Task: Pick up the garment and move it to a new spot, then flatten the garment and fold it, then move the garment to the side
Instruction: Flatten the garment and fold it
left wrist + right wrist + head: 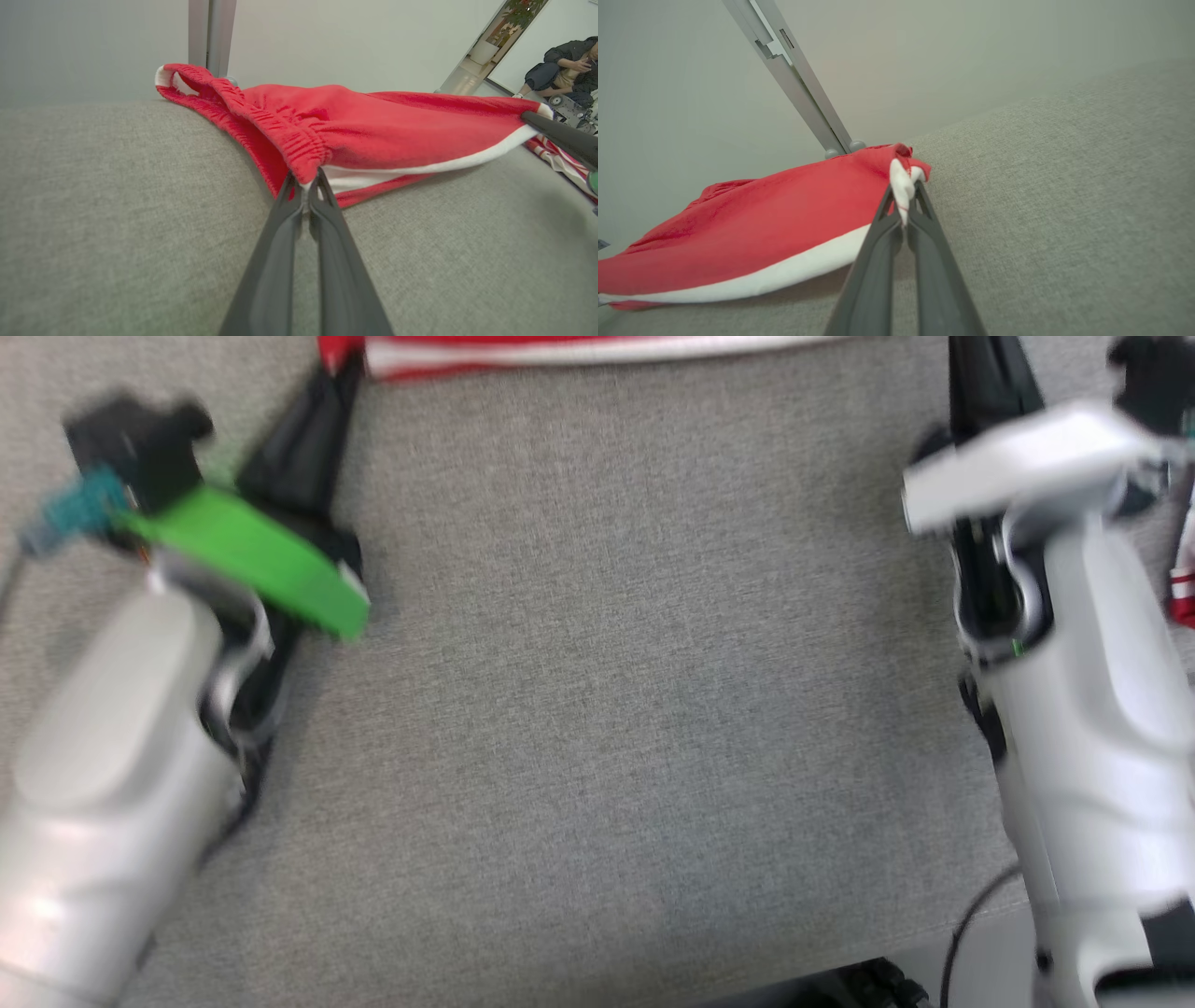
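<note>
Left gripper [306,181] nips garment [373,126] waistband, right gripper [903,190] seemingly hem

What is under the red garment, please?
The grey cloth surface is under the red garment, with a shadow below the lifted white-trimmed edge. Farther back the garment covers the surface, so what lies beneath there cannot be seen.
</note>
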Controlling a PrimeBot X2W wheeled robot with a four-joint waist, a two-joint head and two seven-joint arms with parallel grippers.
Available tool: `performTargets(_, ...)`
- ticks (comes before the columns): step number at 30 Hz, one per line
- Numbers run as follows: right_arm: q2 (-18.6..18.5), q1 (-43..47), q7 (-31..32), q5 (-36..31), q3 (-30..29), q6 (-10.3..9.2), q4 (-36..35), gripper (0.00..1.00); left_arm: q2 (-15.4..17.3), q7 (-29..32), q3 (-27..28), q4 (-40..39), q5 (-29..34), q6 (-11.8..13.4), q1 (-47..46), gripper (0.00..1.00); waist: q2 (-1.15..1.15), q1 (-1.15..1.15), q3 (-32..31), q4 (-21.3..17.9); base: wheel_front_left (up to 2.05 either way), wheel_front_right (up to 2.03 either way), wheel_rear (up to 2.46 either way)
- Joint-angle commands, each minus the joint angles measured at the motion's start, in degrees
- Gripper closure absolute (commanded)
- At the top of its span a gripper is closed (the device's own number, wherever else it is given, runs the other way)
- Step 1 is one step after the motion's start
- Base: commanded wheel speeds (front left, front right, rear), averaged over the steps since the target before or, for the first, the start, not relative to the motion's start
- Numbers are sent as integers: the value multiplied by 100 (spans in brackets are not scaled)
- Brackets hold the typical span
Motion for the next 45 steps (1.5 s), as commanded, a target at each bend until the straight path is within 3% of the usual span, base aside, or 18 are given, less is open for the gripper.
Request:
performTargets(1, -159, 536, 39, 88, -72, -14, -243, 100, 17, -61, -59, -141, -64, -14, 486, 100, 0, -1, -1041, 172, 0, 0, 0)
performTargets(5, -290, 2158, 294, 236, -249, -14, -1178, 100, -15, -158, -81, -724, -449, 118, 1956, 100, 0, -1, -1738, 259, 0, 0, 0)
performTargets(14, -120, 5488, 725, 313, -901, -21, -2991, 100, 39, -224, -161, -2219, -874, 1066, 4736, 100, 0, -1, -2669, 435, 0, 0, 0)
performTargets(17, -10, 6234, 816, 517, -1082, -18, -3495, 100, -44, -211, -247, -2665, -991, 1120, 5187, 100, 0, -1, -2636, 619, 0, 0, 0)
performTargets(20, 24, 6399, 895, 645, -1184, -16, -3745, 100, -21, -128, -323, -2839, -905, 1162, 5146, 100, 0, -1, -2518, 667, 0, 0, 0)
performTargets(24, 44, 5920, 1144, 490, -1287, -14, -3785, 100, -83, 68, -280, -2970, -945, 1067, 4712, 100, 0, -1, -2267, 712, 0, 0, 0)
performTargets(30, -118, 4420, 1897, -4, -1206, -12, -3464, 100, -416, 429, 13, -3036, -1293, 1057, 3792, 100, 0, -1, -1610, 852, 0, 0, 0)
performTargets(37, -376, 2443, 2873, -259, -1026, -10, -2507, 100, -674, 864, 189, -2450, -1340, 1108, 2661, 100, 0, -1, -947, 1150, 0, 0, 0)
performTargets(45, -389, 761, 3355, -688, -956, -9, -1325, 100, -1193, 881, 399, -1548, -1496, 1111, 1762, 100, 0, -1, -517, 1404, 0, 0, 0)
